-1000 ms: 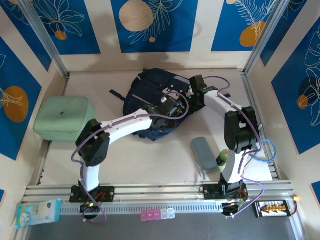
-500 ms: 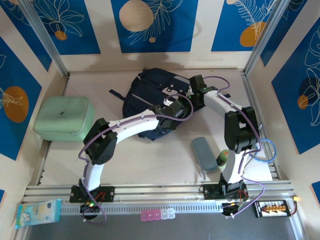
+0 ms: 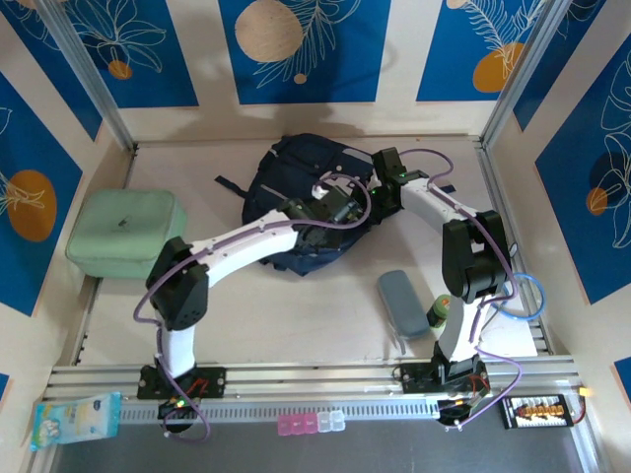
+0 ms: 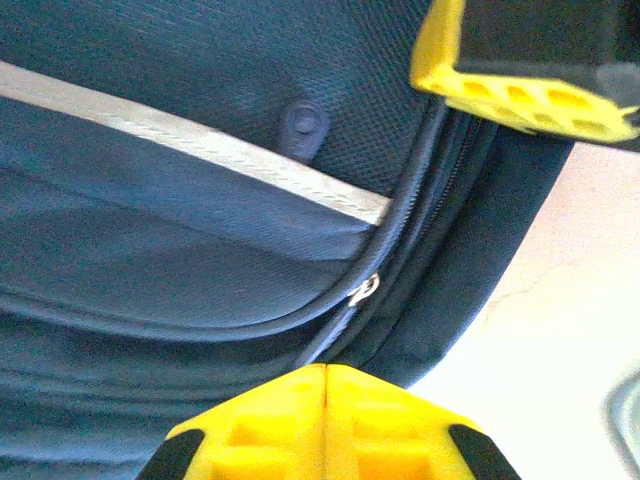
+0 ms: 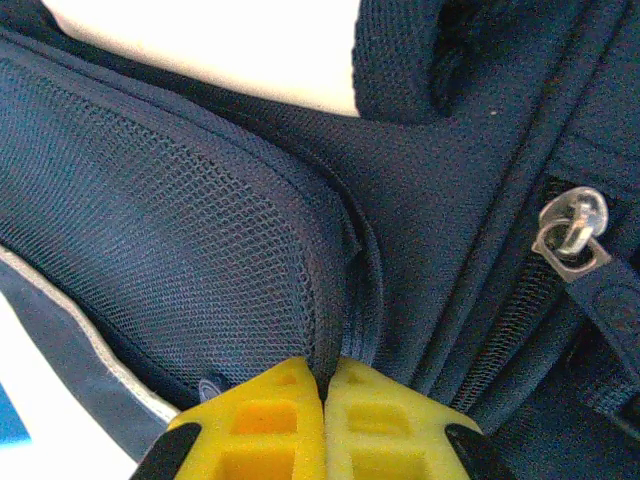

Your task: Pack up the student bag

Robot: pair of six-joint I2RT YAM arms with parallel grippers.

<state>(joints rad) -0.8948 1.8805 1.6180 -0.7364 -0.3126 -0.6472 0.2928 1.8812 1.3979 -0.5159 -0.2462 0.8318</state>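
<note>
The student bag [image 3: 296, 172], dark navy with grey trim, lies at the back middle of the table. My left gripper [image 3: 338, 209] rests on its right side. In the left wrist view it [image 4: 325, 370] is shut on the blue pull strap that runs down from a metal zipper slider [image 4: 365, 290]. My right gripper [image 3: 379, 200] is at the bag's right edge. The right wrist view shows it [image 5: 326, 375] shut on a fold of the bag's mesh fabric [image 5: 180, 230], beside another zipper slider [image 5: 572, 235]. Its yellow fingers [image 4: 520, 95] also appear in the left wrist view.
A mint-green rounded case [image 3: 123, 234] sits at the left. A grey-blue pouch [image 3: 402, 301] and a small green bottle [image 3: 440, 311] lie near the right arm's base. A wipes pack [image 3: 74, 418] and small pink and white boxes [image 3: 311, 424] lie beyond the front rail.
Both grippers have closed on the bag. The left arm's elbow swung out to the right and back to the left, and its gripper ended slightly further left on the bag.
</note>
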